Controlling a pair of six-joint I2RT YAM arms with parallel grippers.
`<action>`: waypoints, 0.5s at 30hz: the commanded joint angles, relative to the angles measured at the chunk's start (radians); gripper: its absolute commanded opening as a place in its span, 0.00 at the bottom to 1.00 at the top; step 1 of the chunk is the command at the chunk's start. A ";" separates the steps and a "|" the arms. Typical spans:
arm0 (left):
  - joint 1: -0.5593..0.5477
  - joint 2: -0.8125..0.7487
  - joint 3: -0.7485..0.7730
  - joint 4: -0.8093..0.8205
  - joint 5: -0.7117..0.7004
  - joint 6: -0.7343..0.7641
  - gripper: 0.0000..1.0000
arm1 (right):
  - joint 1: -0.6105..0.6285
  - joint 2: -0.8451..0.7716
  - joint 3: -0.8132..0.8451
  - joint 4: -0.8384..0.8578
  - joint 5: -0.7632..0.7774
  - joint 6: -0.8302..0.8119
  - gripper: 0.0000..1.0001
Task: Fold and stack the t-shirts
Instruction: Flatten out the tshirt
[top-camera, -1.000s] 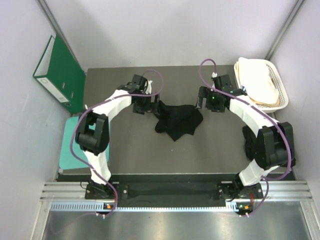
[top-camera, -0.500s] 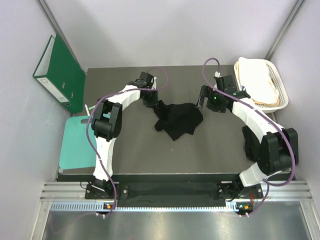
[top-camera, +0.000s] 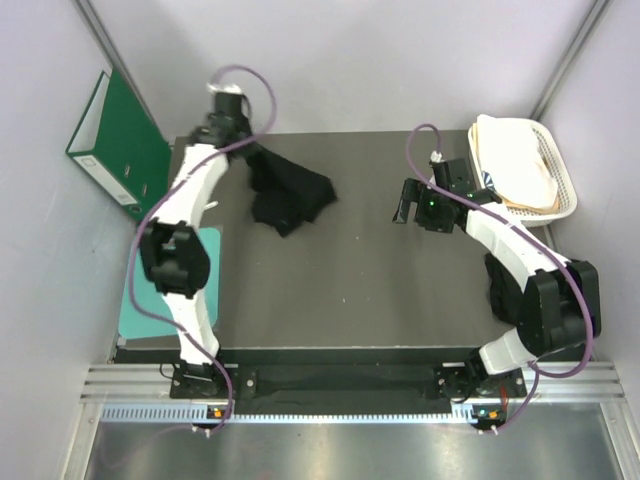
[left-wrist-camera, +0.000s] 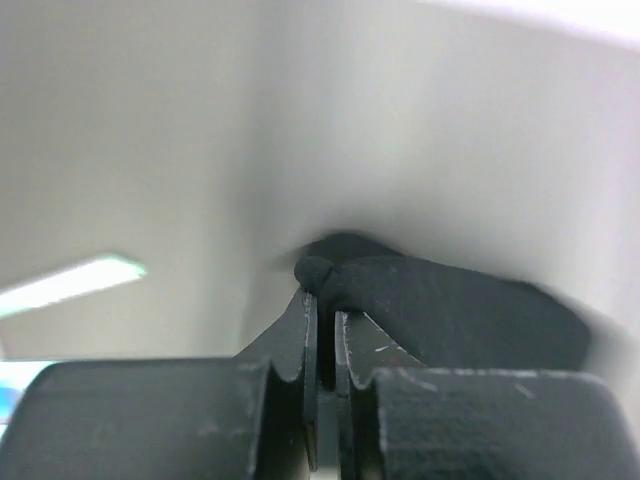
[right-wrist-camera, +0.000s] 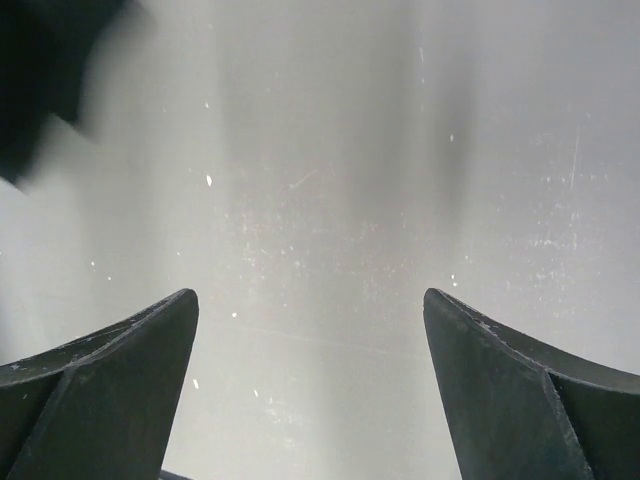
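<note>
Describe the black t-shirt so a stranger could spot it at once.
Find the far left corner of the table, by the green binder. A crumpled black t-shirt is pinched there by the left gripper. Unlike the cream cloth in the white basket, it is black.

The t-shirt (top-camera: 292, 195) is plain black with no print, a shade darker than the matt charcoal-grey table (top-camera: 350, 290). The arms (top-camera: 195, 190) have white shells with black joints and purple cables (top-camera: 245, 75), and the left gripper (left-wrist-camera: 322, 300) and right gripper (right-wrist-camera: 310, 300) are black with fine pale scuffs. The binder (top-camera: 115, 140) is green with a white label, the mat (top-camera: 130, 310) teal, the basket (top-camera: 562, 168) white, its cloth (top-camera: 510, 160) cream, the walls (top-camera: 350, 60) pale lilac-grey and the rail (top-camera: 120, 385) silver.
</note>
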 joint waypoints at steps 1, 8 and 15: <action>0.056 -0.245 0.144 0.066 -0.089 0.008 0.00 | 0.007 -0.023 -0.001 0.054 -0.006 0.009 0.94; -0.011 -0.255 0.254 0.049 0.219 -0.100 0.00 | 0.009 0.006 0.030 0.057 -0.018 0.000 0.94; -0.198 -0.115 0.505 0.009 0.422 -0.136 0.00 | 0.007 0.022 0.022 0.072 -0.024 0.006 0.94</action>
